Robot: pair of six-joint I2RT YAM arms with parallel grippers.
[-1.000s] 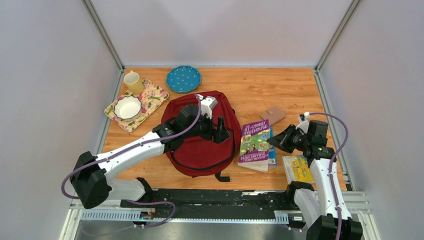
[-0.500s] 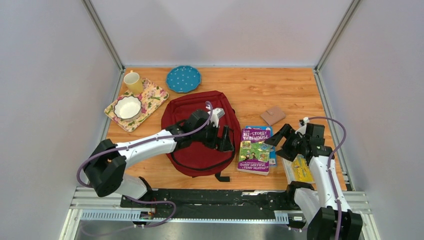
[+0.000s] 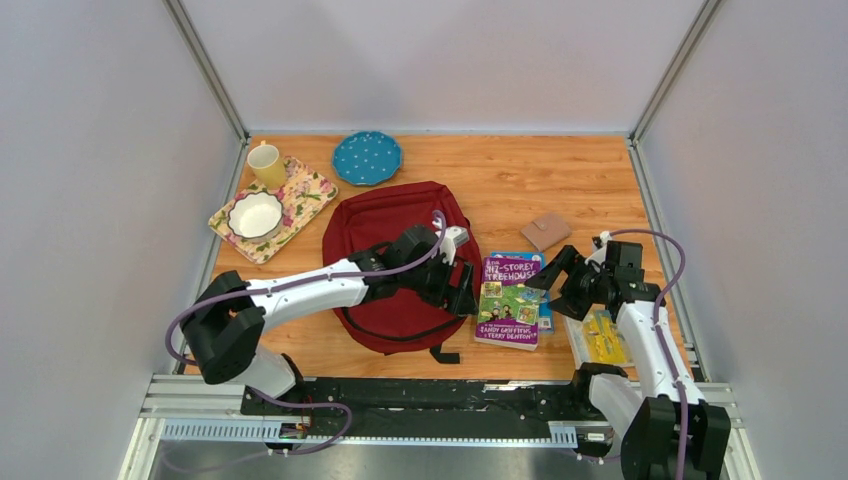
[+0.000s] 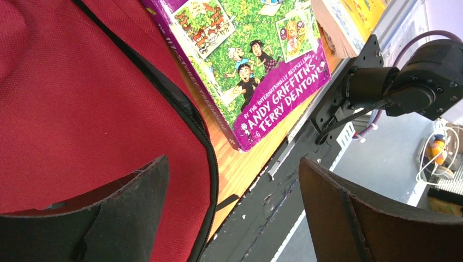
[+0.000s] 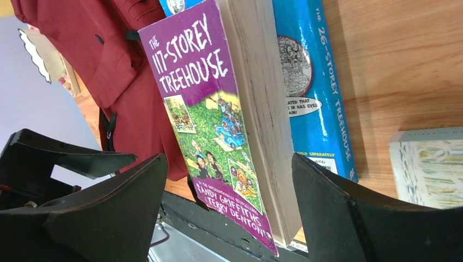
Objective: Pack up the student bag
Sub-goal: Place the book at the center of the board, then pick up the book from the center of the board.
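The student bag [image 3: 385,225] is a dark red backpack lying flat in the middle of the table, also seen in the left wrist view [image 4: 82,109]. My left gripper [image 3: 464,293] hangs open over the bag's right edge by the black zipper, with nothing between its fingers [image 4: 131,207]. A purple paperback [image 3: 510,300] lies flat on a blue book [image 3: 519,259] just right of the bag. My right gripper [image 3: 557,288] stands open at the paperback's right side, its fingers [image 5: 355,218] apart by the middle of the book's [image 5: 207,109] right edge without touching it.
A yellow-covered book [image 3: 600,337] lies at the near right edge under the right arm. A brown wallet [image 3: 547,231] sits behind the books. At the far left are a floral tray [image 3: 310,190] with a white bowl [image 3: 255,215], a yellow mug [image 3: 266,165] and a blue dotted plate [image 3: 367,157].
My right gripper opened and let go of the purple paperback, which dropped flat onto the blue book. My left gripper moved right and nearer, from the bag's middle to its right edge.
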